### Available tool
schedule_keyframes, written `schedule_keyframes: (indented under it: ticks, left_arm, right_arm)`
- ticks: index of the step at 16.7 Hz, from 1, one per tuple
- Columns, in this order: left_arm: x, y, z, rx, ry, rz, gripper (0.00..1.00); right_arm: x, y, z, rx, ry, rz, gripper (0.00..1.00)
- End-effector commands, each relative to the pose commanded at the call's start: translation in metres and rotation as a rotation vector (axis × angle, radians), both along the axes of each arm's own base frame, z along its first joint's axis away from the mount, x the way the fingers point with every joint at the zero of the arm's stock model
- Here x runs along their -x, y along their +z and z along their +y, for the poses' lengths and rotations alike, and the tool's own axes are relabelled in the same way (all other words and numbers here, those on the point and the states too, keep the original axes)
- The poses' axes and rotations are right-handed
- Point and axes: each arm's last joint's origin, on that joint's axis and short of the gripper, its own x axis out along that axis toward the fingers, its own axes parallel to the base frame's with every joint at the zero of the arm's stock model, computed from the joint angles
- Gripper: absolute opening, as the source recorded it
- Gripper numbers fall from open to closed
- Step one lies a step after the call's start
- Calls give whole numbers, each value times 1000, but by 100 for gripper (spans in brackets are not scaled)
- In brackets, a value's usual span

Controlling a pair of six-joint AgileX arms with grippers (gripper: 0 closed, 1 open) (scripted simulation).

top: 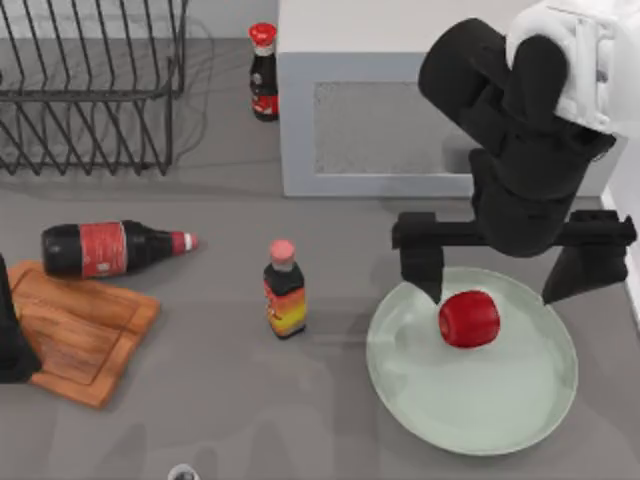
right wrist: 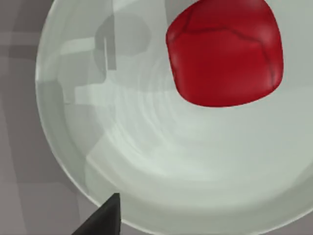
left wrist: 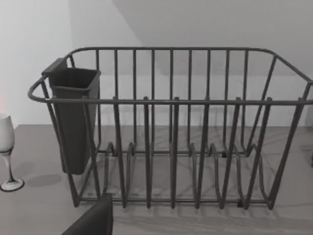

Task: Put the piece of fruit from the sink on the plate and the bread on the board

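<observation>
Small glossy red piece of fruit [top: 468, 319], rounded yet slightly blocky, faint dark creases across the skin, lying on the pale green plate [top: 500, 410] toward its far rim, off-centre. Much smaller than the plate; wide bare glaze open on the near side and to the left. Right gripper [top: 505, 278] poised above the fruit, jaws spread wide and released, 1 finger over the plate's far-left rim, the other past the far-right rim, neither touching the fruit. Plate at the desk's right, its right rim near the desk edge. Brown wooden board [top: 85, 330] at the left edge, skewed, a yellowish item on its left part, mostly hidden by the left gripper. Left arm [top: 12, 340] parked at the board's left end; jaws there impossible to judge. Upright small bottle [top: 285, 290] between board and plate, apart from both. Dark bottle [top: 105, 248] lying just behind the board. Wire rack [left wrist: 171, 127] far left.
</observation>
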Motion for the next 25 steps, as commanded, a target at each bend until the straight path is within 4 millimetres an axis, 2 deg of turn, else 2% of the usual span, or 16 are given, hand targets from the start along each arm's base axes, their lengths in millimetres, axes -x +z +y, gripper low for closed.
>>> schedule_keyframes:
  ticks: [5,8,13,16,18,20,22,25]
  left_arm:
    - [0,0,0,0,0,0,100]
    - [0,0,0,0,0,0,100]
    - [0,0,0,0,0,0,100]
    - [0,0,0,0,0,0,100]
    - [0,0,0,0,0,0,100]
    - [0,0,0,0,0,0,100]
    - [0,0,0,0,0,0,100]
    - [0,0,0,0,0,0,100]
  right_arm:
    - [0,0,-2,-3,-1,-5,100]
    - [5,4,-19,-38,-1,-60,100]
    - [36,24,-72,-147,1,-291,100]
    - [67,32,-110,-208,3,-514,100]
    - [95,34,-134,-236,4,-702,100]
    - [127,25,-156,-242,4,-904,100]
    - [150,1,-172,-216,5,-1084,100]
    - [168,-35,-186,-141,6,-1316,100]
